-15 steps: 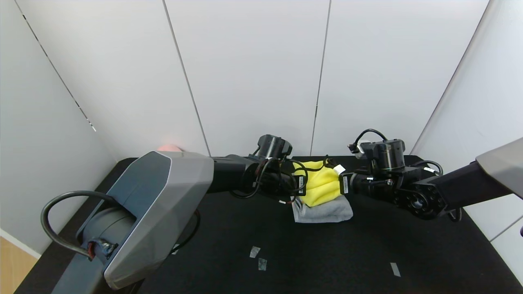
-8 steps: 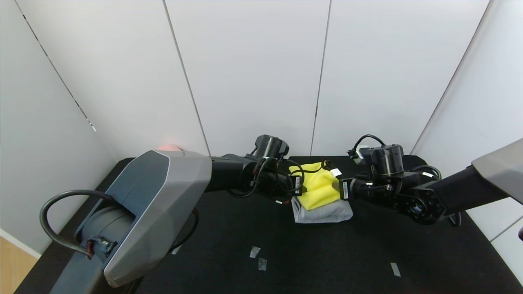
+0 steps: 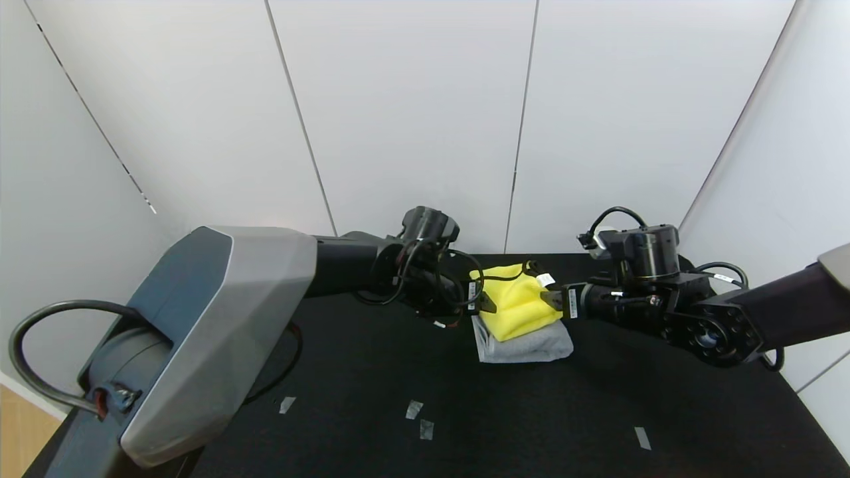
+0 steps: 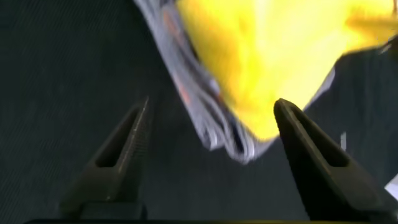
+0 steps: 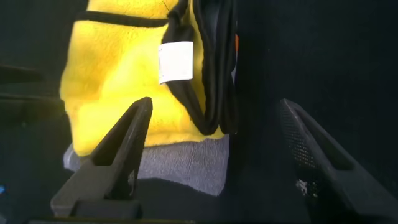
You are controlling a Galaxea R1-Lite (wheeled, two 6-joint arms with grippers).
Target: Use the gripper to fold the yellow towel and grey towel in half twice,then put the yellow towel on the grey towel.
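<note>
The folded yellow towel (image 3: 518, 302) lies on top of the folded grey towel (image 3: 531, 345) at the middle back of the black table. My left gripper (image 3: 490, 304) is open and empty just off the stack's left edge. My right gripper (image 3: 550, 300) is open and empty just off its right edge. The left wrist view shows the yellow towel (image 4: 273, 56) over the grey towel's layered edge (image 4: 211, 118) ahead of the open left gripper (image 4: 211, 106). The right wrist view shows the yellow towel (image 5: 118, 68) with its white tag, dark trim and the grey towel (image 5: 180, 165) past the open right gripper (image 5: 214, 106).
The black table (image 3: 425, 372) carries several small bits of pale tape (image 3: 418, 418) near the front. White wall panels (image 3: 412, 119) close the back and both sides. The left arm's large grey housing (image 3: 219, 332) fills the front left.
Both grippers have drawn back from the yellow towel, left one to the left, right one to the right. The towel stack has settled flat and lies free.
</note>
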